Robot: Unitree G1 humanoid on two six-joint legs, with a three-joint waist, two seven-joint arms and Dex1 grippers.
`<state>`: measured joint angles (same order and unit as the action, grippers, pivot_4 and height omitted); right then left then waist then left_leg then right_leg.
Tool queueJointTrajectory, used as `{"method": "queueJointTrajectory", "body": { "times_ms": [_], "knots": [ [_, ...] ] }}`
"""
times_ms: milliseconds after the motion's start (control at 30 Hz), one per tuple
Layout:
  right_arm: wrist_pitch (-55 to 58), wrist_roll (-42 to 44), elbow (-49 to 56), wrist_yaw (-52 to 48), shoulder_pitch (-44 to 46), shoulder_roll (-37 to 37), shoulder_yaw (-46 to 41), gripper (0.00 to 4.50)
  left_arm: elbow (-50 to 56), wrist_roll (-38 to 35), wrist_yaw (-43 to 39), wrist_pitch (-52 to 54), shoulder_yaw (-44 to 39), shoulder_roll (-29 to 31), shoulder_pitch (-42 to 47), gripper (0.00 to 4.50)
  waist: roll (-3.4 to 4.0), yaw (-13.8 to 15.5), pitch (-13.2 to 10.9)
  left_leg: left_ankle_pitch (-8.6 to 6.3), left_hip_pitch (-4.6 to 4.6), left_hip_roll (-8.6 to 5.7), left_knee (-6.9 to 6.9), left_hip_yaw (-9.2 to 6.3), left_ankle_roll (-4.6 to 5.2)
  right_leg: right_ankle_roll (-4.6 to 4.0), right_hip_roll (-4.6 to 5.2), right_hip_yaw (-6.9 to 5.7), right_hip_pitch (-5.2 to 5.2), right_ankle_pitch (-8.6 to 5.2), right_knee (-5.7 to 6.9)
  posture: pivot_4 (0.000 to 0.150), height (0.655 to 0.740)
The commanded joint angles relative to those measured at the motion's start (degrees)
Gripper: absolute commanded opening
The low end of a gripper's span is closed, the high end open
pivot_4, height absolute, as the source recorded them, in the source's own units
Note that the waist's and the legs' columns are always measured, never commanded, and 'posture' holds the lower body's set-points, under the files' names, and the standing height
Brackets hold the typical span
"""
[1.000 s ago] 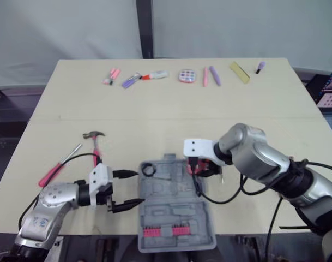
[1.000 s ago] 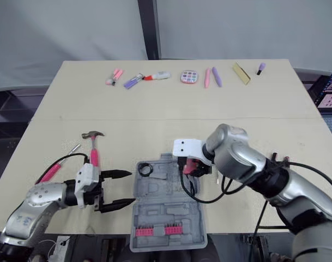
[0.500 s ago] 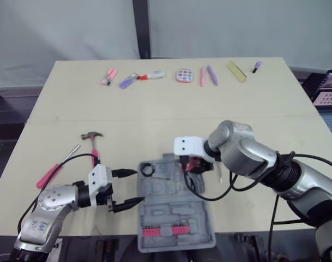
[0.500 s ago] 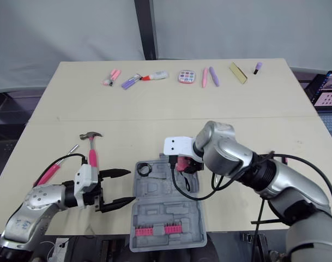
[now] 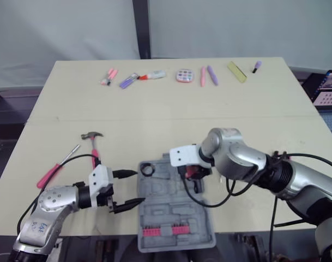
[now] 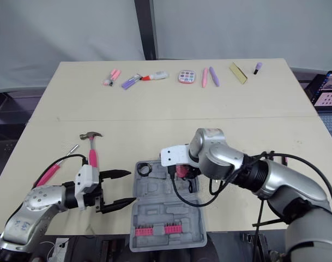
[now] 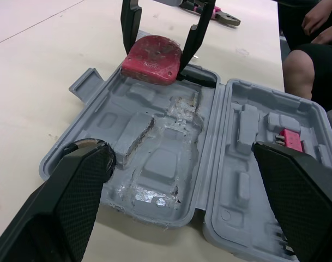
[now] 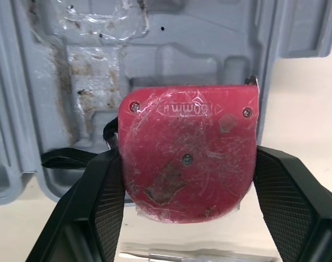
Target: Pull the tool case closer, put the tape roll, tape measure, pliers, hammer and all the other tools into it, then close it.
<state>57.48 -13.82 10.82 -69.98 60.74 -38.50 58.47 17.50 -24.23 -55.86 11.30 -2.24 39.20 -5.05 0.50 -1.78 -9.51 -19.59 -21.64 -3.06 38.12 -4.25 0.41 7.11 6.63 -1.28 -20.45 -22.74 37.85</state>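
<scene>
In the head view, my right end effector grips the red tape measure above the far right part of the open tool case, which lies at the desk's near edge. My left end effector gapes wide at the case's left side. In the left wrist view, the tape measure overhangs the case rim, so I judge it should move inward over a recess before I release it. In the right wrist view, its face carries moulded lettering that I cannot read.
</scene>
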Motion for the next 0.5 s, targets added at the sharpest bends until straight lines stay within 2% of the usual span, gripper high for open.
{"method": "queueJointTrajectory", "body": {
  "times_ms": [33, 500],
  "knots": [
    [-1.75, -2.36, -0.87, -0.05, 0.81, 0.8, 0.22, 2.94, 1.82, 0.36, 0.04, -0.72, -0.9, 0.59, -0.58, 4.5, 0.0, -0.02, 0.0, 0.0, 0.0, 0.0, 0.0, 0.0, 0.0, 0.0, 0.0, -0.01, 0.0, 0.0, 0.0, 0.15, 0.74],
    [-3.77, -5.41, -1.36, -2.17, -0.57, 1.18, -0.21, 2.94, 2.09, 0.52, 0.04, -1.37, -0.83, 0.51, -1.62, 4.5, 0.0, -0.02, 0.0, 0.0, 0.0, 0.0, -0.01, 0.0, 0.0, 0.0, -0.01, 0.0, -0.01, 0.0, 0.0, 0.15, 0.74]
  ]
}}
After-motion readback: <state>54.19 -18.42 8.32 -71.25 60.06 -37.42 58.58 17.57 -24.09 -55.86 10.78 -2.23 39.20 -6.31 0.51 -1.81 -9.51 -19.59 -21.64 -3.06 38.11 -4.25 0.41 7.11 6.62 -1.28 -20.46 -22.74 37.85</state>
